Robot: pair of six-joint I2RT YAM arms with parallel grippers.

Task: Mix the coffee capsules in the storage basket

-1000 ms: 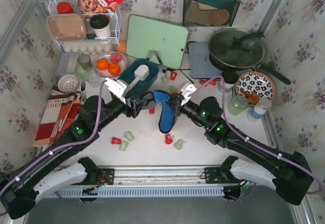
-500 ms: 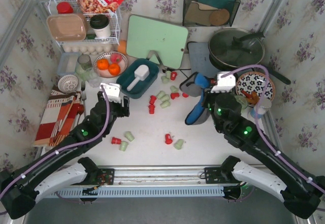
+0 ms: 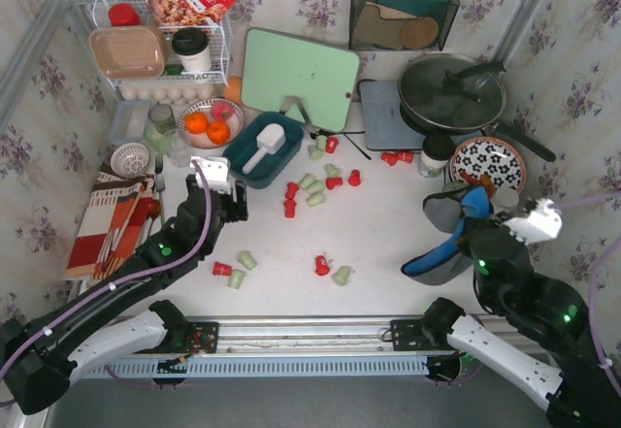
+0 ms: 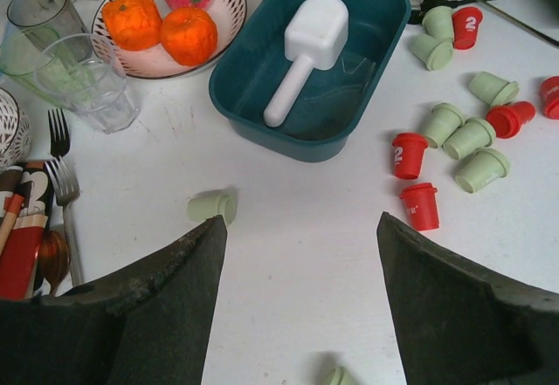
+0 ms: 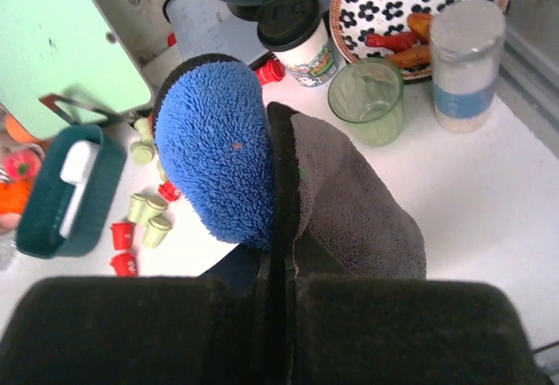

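The teal storage basket [image 3: 287, 161] stands left of the table's middle and holds only a white scoop [image 3: 264, 146]. It also shows in the left wrist view [image 4: 301, 145]. Red and pale green coffee capsules lie loose on the table. One cluster [image 3: 312, 187] lies right of the basket [image 4: 454, 136], and others lie nearer the front [image 3: 233, 271]. My left gripper [image 4: 301, 223] is open and empty above bare table in front of the basket [image 3: 231, 205]. My right gripper [image 5: 281, 258] is shut on a blue and grey cloth [image 5: 218, 140], held at the right side [image 3: 448, 239].
A bowl of oranges [image 4: 166, 23], glasses [image 4: 87, 88] and forks [image 4: 61, 184] lie left of the basket. A green cutting board [image 3: 299, 77], a pan [image 3: 451, 93], a floral plate [image 3: 487, 164], a green glass [image 5: 367, 101], a jar [image 5: 467, 53] and a lidded cup [image 5: 299, 49] stand behind and at the right.
My right arm has swung from the table's middle to the right side, carrying the cloth and uncovering the capsules. My left gripper has drawn back a little toward the left.
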